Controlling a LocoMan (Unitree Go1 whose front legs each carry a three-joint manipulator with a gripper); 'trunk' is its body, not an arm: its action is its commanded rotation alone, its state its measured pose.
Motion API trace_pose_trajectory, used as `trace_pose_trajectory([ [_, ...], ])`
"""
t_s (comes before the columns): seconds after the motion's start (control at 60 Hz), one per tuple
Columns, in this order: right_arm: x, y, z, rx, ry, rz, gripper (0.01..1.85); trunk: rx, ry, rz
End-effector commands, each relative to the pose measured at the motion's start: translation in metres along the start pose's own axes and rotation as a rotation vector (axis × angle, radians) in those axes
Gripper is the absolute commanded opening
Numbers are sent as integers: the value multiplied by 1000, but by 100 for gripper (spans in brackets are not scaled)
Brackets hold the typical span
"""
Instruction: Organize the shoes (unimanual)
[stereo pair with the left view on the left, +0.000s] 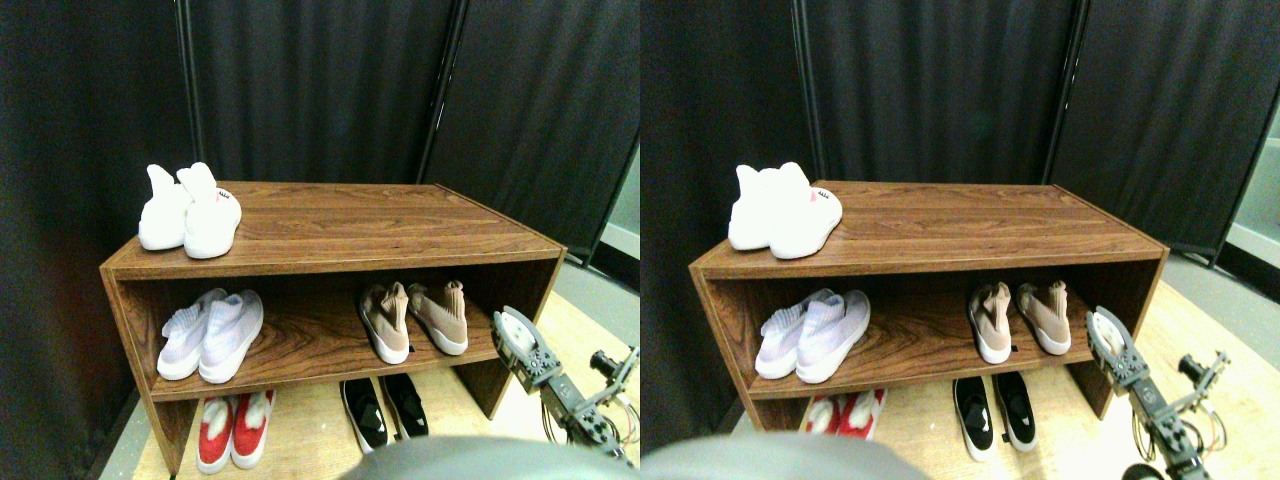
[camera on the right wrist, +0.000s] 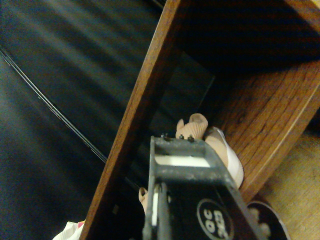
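Two beige-tan knit shoes stand on the right part of the wooden rack's middle shelf, toes toward the front. The left shoe (stereo pair with the left view on the left: 385, 322) and the right shoe (stereo pair with the left view on the left: 440, 316) sit a little apart and splay outward. My right gripper (stereo pair with the left view on the left: 516, 338) hangs just in front of the shelf, to the right of the right shoe and not touching it. In the wrist view the gripper (camera on the right wrist: 180, 145) points at a beige shoe (camera on the right wrist: 202, 131) lying on the shelf just beyond it. The dark frame hides most of that shoe.
The wooden rack (stereo pair with the left view on the left: 350, 225) carries an all-white pair (stereo pair with the left view on the left: 190, 212) on its top left. A pale lilac pair (stereo pair with the left view on the left: 212, 335) sits at the middle shelf's left. On the floor below lie a red-and-white pair (stereo pair with the left view on the left: 232, 430) and a black pair (stereo pair with the left view on the left: 385, 410). Dark curtains hang behind.
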Motion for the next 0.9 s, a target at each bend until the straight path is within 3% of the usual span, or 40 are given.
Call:
trace_pose_trajectory([
  [0.017,15,-3,6,14,-11,21,6,-10,-13,-5],
  [0.283,38,-22,16,71,-79,-56,6,-11,-11,4],
  [0.483,43,-29,20,64,-123,-87,6,-10,-4,10],
  [0.9,74,-64,24,52,-214,-202,6,-25,0,29],
])
